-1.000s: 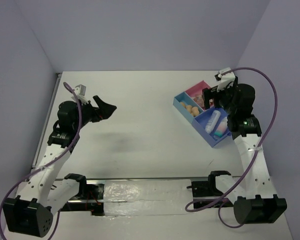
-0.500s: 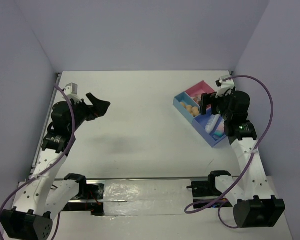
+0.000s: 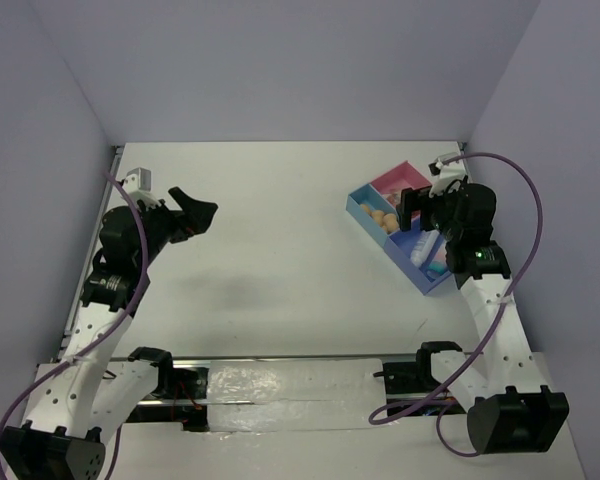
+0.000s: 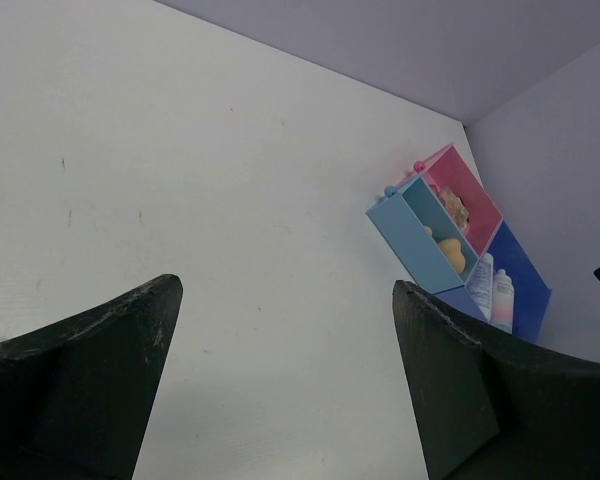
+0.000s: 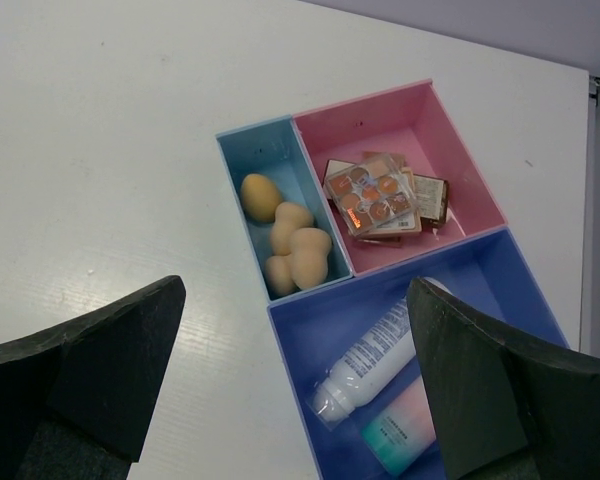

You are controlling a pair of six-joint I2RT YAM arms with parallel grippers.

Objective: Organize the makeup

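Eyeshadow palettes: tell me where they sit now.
In the right wrist view, the palettes lie in the pink compartment of the tray, right of the sponges in the light-blue one, above the tubes in the dark-blue one.

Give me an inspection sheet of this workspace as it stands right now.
Surface: white table, bare apart from the divided tray at the far right.
Job's things: peach sponges in the light blue compartment; eyeshadow palettes stacked in the pink one; white tube and pink-white tube lying in the dark blue one.
Clutter: nothing seen.
Grippers: left gripper open and holding nothing, above bare table; right gripper open and holding nothing, above the tray.
Cables: a purple cable loops beside each arm; none lies in the tray.
Surroundings: plain pale violet walls on three sides.
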